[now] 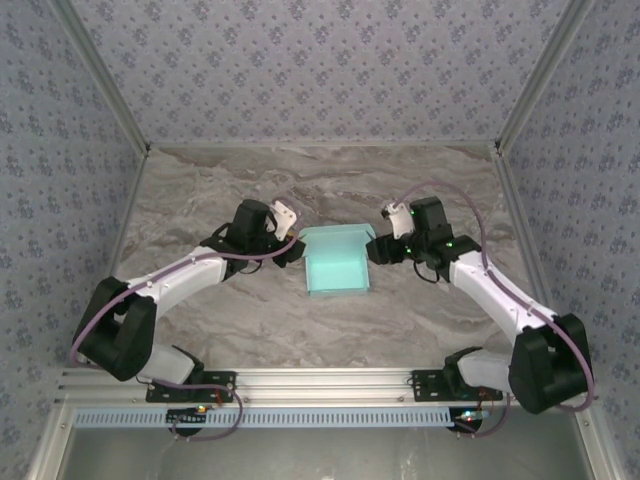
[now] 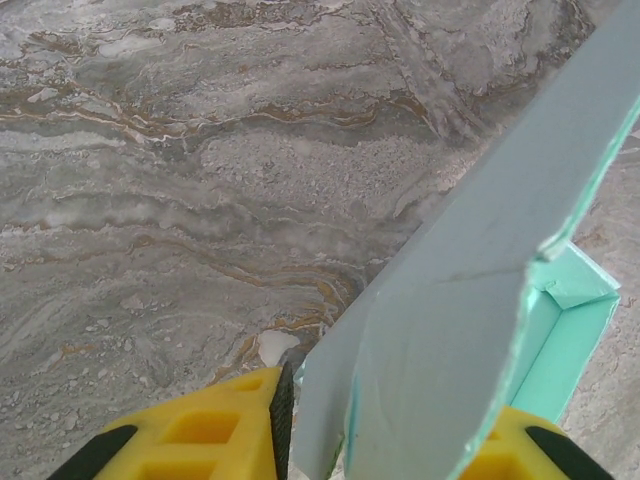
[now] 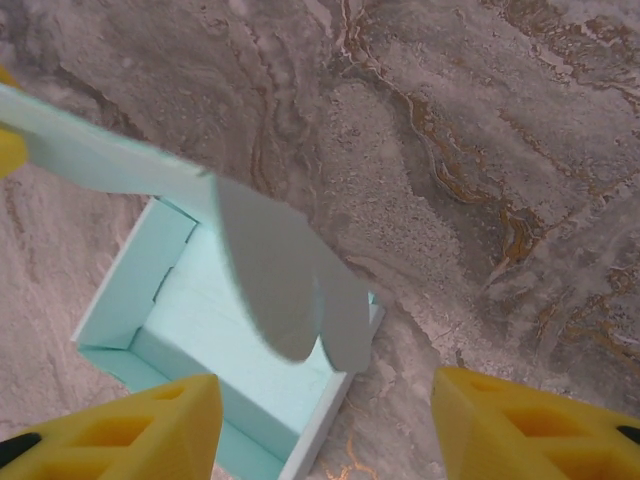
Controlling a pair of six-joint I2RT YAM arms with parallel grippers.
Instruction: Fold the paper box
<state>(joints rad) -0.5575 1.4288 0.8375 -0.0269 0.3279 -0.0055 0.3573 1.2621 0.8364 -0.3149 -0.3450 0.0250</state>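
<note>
The paper box is a mint card tray lying open in the middle of the marble table, with its lid raised along the far side. My left gripper is at the lid's left end. In the left wrist view the lid flap runs between the yellow fingers, which stand apart, with a sliver of gap at the left pad. My right gripper hovers open by the box's right side. Seen from the right wrist, the lid's rounded tabs hang over the tray.
The marble table stretches around the box, walled by patterned panels at the back and sides. An aluminium rail carrying both arm bases runs along the near edge.
</note>
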